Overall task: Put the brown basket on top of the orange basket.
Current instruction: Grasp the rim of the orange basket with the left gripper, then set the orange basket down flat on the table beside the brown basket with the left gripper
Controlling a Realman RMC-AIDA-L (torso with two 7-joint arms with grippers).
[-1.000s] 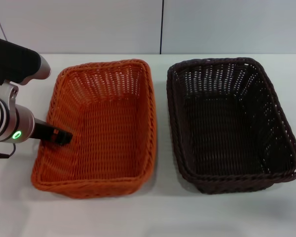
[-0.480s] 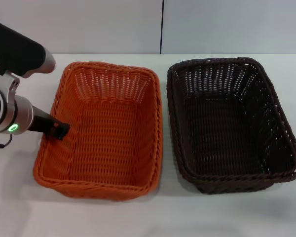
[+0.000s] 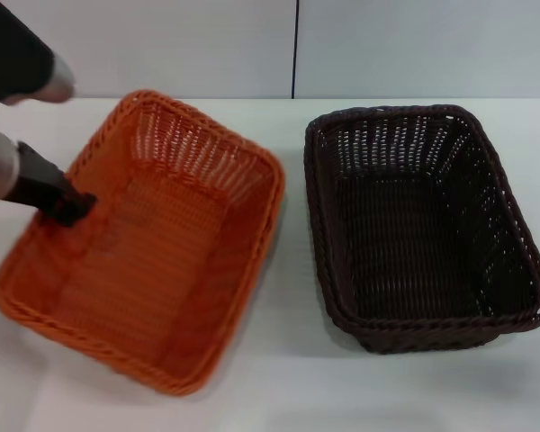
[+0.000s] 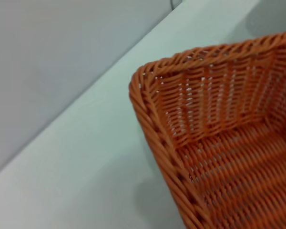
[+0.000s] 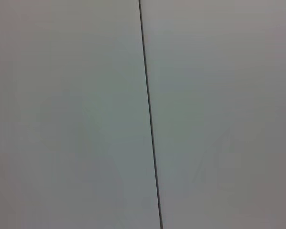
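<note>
Head view: the left gripper sits at the left rim of the orange basket; whether its fingers are apart or clamped on the wicker cannot be told. Compared with a second ago, this basket has swung askew and slid toward the table's left front, away from the brown basket, which rests unmoved at right. The move likely clears space, yet the stacking itself is not begun. The right gripper is out of view.
</note>
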